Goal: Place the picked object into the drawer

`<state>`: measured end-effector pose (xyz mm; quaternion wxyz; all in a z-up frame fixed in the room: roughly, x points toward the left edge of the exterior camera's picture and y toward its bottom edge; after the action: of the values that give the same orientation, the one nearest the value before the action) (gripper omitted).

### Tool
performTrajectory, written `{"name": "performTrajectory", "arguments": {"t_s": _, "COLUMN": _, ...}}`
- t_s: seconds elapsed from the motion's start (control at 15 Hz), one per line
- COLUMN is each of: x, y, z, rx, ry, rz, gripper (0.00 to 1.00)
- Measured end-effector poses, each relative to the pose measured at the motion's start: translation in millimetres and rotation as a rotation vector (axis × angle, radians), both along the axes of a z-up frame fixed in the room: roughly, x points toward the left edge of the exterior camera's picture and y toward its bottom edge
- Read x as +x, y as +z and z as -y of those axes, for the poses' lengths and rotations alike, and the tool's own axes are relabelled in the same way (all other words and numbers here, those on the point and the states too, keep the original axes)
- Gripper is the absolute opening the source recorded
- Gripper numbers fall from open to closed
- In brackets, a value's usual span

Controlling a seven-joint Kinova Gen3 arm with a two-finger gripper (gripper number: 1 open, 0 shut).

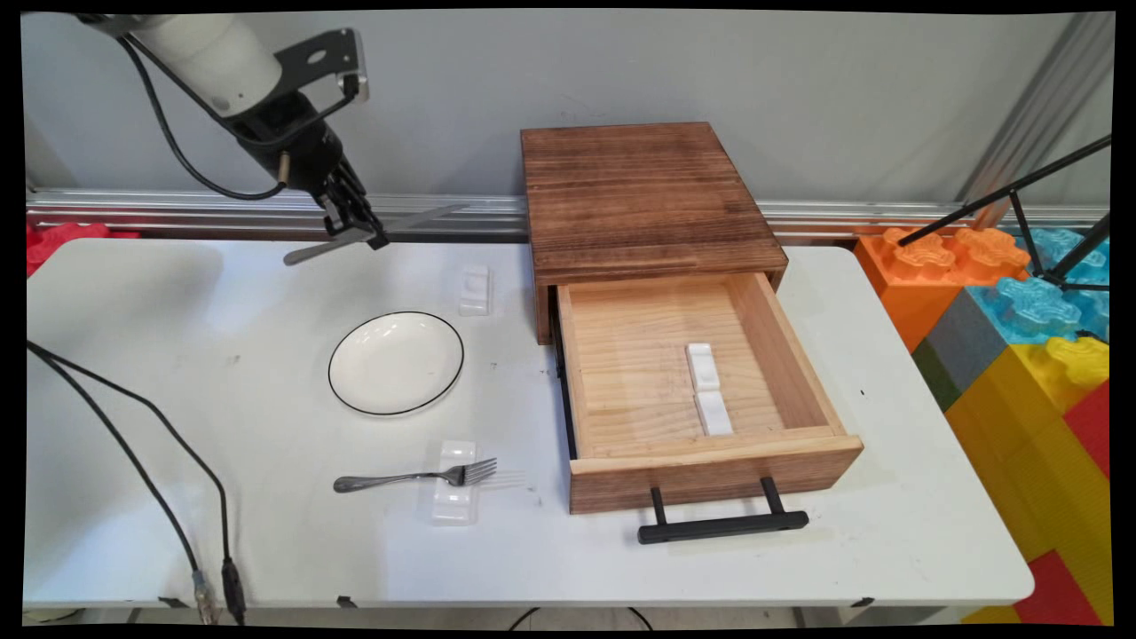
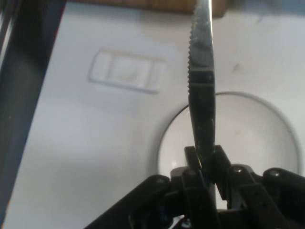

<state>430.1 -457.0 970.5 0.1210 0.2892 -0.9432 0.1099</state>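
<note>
Black two-finger gripper [image 1: 362,229] raised above the far left part of the white table [image 1: 266,550], fingers clamped on the handle of a steel table knife with serrated blade [image 1: 373,232], held roughly level and clear of the surface. Below and just right of it on the table, a small white ceramic cutlery rest [image 1: 474,289]; nearer, a round white plate with thin black rim [image 1: 396,362]. Further forward, a steel fork [image 1: 414,478] lying across a second white rest [image 1: 453,497]; to the right, a dark wooden drawer box [image 1: 639,195] with pale drawer pulled open [image 1: 674,373], two white rests [image 1: 707,389] inside.
</note>
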Motion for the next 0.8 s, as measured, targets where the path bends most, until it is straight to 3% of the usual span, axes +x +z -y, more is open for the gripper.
{"name": "performTrajectory", "arguments": {"t_s": 0.47, "x": -83, "y": 41, "z": -32, "rx": -0.037, "ry": -0.036, "rz": -0.076, "gripper": 0.00}}
{"name": "performTrajectory", "arguments": {"t_s": 0.8, "x": -143, "y": 42, "z": -36, "rx": -0.082, "ry": -0.069, "rz": -0.110, "gripper": 0.00}}
